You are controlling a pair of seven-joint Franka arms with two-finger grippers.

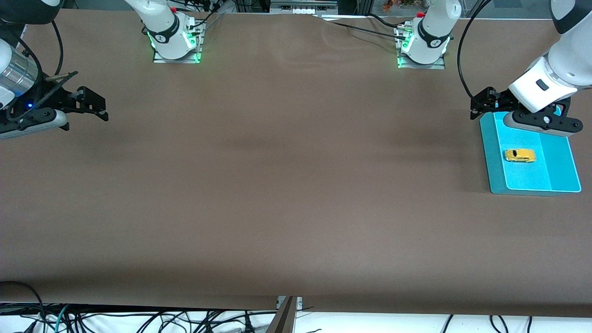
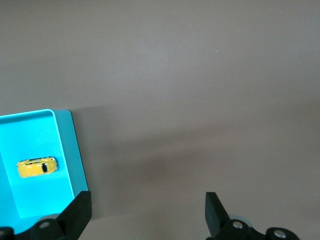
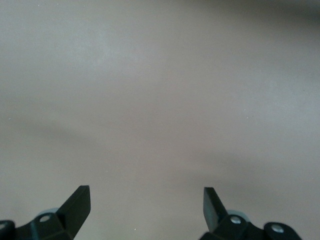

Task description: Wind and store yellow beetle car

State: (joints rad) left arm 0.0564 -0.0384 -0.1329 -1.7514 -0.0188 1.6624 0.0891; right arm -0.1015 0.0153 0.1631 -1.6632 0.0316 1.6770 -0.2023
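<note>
A big brown table (image 1: 277, 185) fills the view, and its top is plain and flat. Two white robot arms stand on it, with their bases along the edge farthest from the front camera. Small green lights glow at each base. At the left arm's end of the table sits a bright blue tray (image 1: 562, 169). It has tall walls and one open space inside. The yellow beetle car (image 1: 520, 155) rests on its wheels in the tray, about in the middle. It is tiny and round, with dark windows. Nothing is touching it. The left gripper (image 1: 481, 108) hangs in the air over the edge of the tray that is farthest from the front camera, right by a corner. Its two black fingers are spread wide apart and hold nothing. In the left wrist view, the left gripper (image 2: 147, 212) shows both finger tips with bare brown table between them, and the tray (image 2: 67, 150) with the car (image 2: 37, 167) lies off to one side. The right gripper (image 1: 95, 107) hangs over the bare table at the right arm's end, well apart from the tray and the car. Its fingers are spread wide too, and it holds nothing. In the right wrist view, the right gripper (image 3: 146, 205) has only the brown table under it. Black cables (image 1: 138, 321) lie past the table edge nearest the front camera.
</note>
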